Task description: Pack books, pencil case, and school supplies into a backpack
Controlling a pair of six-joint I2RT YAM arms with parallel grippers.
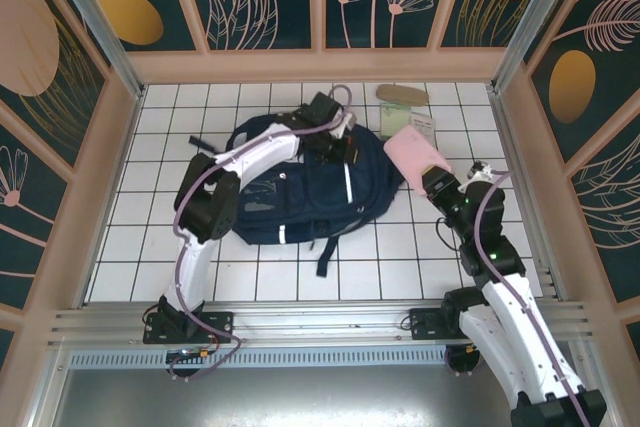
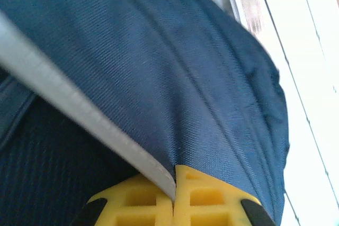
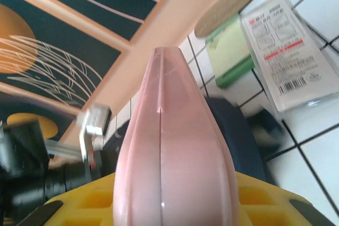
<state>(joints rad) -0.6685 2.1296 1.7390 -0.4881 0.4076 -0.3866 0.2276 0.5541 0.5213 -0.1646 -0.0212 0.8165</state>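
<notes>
The navy backpack [image 1: 310, 187] lies flat in the middle of the tiled floor. At its far right end my left gripper [image 1: 350, 145] is shut on a fold of the fabric; in the left wrist view the yellow jaws [image 2: 175, 197] pinch the blue cloth [image 2: 175, 78] beside its white stripe [image 2: 79, 115]. My right gripper [image 1: 441, 187] is shut on the pale pink pencil case [image 1: 414, 155], held off the floor just right of the backpack, its free end towards the backpack. The pouch [image 3: 169, 130] bulges between the yellow fingers. School supplies lie behind: a tan oval piece [image 1: 402, 95] and a pale green pack [image 1: 397, 117]. The books are hidden.
A clear-wrapped white pack with a red label [image 3: 280, 56] lies next to the green pack [image 3: 230, 51] and the tan piece [image 3: 225, 6]. A dark strap [image 1: 325, 252] trails from the backpack towards me. Patterned walls [image 1: 320, 57] close in the floor on three sides.
</notes>
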